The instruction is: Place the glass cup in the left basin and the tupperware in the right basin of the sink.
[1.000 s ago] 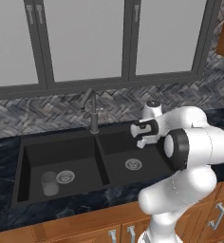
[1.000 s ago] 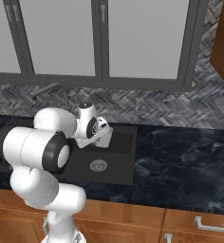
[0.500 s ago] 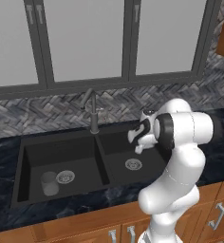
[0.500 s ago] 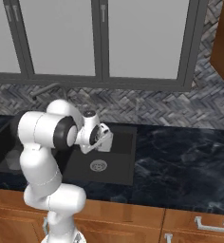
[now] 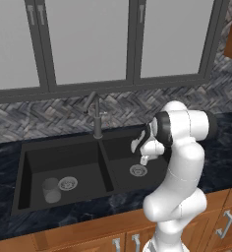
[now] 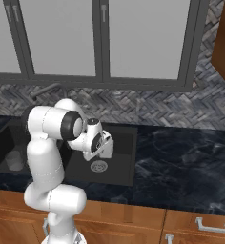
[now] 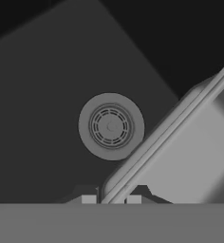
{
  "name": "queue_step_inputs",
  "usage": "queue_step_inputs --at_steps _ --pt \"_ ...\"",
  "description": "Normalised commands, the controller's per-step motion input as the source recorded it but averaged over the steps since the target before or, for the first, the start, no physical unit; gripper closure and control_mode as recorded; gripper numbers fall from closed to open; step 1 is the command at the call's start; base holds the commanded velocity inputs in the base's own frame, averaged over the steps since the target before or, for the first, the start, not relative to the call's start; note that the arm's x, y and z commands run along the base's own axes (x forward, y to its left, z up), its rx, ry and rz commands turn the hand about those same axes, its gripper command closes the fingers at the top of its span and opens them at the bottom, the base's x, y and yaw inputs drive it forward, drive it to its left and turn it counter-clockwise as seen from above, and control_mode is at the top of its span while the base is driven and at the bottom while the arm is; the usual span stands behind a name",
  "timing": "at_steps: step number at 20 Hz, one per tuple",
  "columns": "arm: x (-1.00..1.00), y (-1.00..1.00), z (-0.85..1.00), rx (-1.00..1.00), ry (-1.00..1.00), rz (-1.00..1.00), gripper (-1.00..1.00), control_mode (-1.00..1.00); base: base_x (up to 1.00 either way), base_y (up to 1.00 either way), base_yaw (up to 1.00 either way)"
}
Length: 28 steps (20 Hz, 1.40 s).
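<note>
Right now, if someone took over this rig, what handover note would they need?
Gripper: shut on the tupperware, held by its rim above the right basin, close to that basin's drain.
Glass cup: upright in the left basin, beside its drain.
Done: the cup is placed.
Left: lower the tupperware into the right basin of the sink, release it and draw the arm clear.
</note>
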Motion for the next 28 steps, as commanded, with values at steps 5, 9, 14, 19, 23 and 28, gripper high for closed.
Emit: queue_step_inputs --at_steps 5,9,14,19,23,28 --pt "0.09 -0.01 -0.31 0.00 0.10 0.02 1.00 -1.00 0.00 0.00 0.00" --pt "0.13 -0.07 -0.30 0.00 0.05 0.01 1.00 -1.00 0.00 0.00 0.00" --pt "0.21 -0.11 -0.30 0.00 0.00 0.01 1.00 -1.00 0.00 0.00 0.00" --pt "0.18 -0.14 -0.36 0.00 0.00 0.03 1.00 -1.00 0.00 0.00 0.00" --pt "0.16 -0.14 -0.43 0.00 0.00 0.04 1.00 -1.00 0.00 0.00 0.00" --pt "0.11 -0.11 -0.43 0.00 0.00 0.03 1.00 -1.00 0.00 0.00 0.00"
